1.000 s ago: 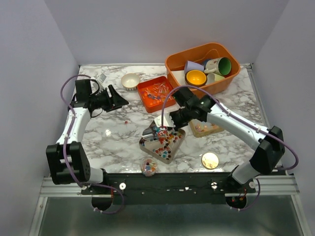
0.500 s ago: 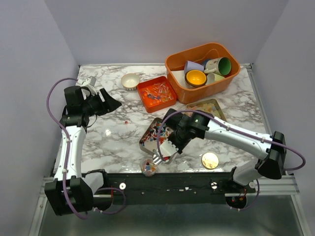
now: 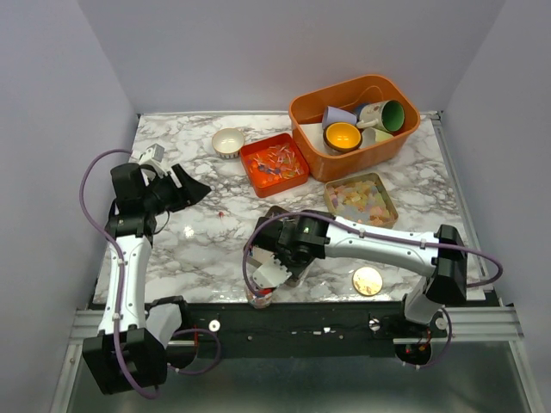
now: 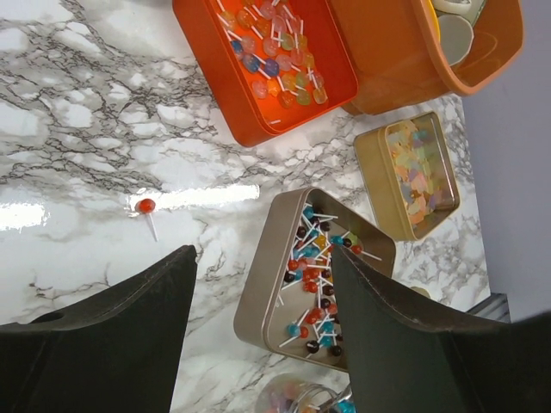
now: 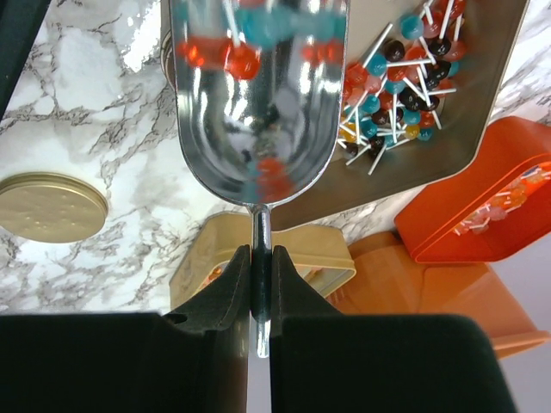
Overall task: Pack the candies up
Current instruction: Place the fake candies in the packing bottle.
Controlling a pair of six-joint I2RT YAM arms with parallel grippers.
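Note:
My right gripper [image 3: 294, 249] is shut on the thin handle of a metal scoop [image 5: 256, 103] and holds it over a small glass jar [image 3: 260, 293] at the near edge. Red and blue candies [image 5: 231, 47] lie at the scoop's front lip. Behind it a rectangular tin [image 4: 267, 284] holds many small lollipop candies [image 4: 320, 275]. A rectangular gold tin [image 3: 362, 200] holds pale gummies. One red lollipop [image 4: 146, 206] lies loose on the marble. My left gripper [image 3: 194, 188] is open and empty, high over the table's left side; it also shows in the left wrist view [image 4: 258, 258].
An orange tray [image 3: 275, 163] of lollipops and a white bowl [image 3: 229, 140] stand at the back middle. An orange bin [image 3: 355, 114] of coloured cups is at the back right. A round gold disc [image 3: 368, 280] lies near the front edge, right of the jar.
My right arm has swung the scoop from the lollipop tin toward the near edge, over the jar. My left arm has shifted slightly, its gripper still open.

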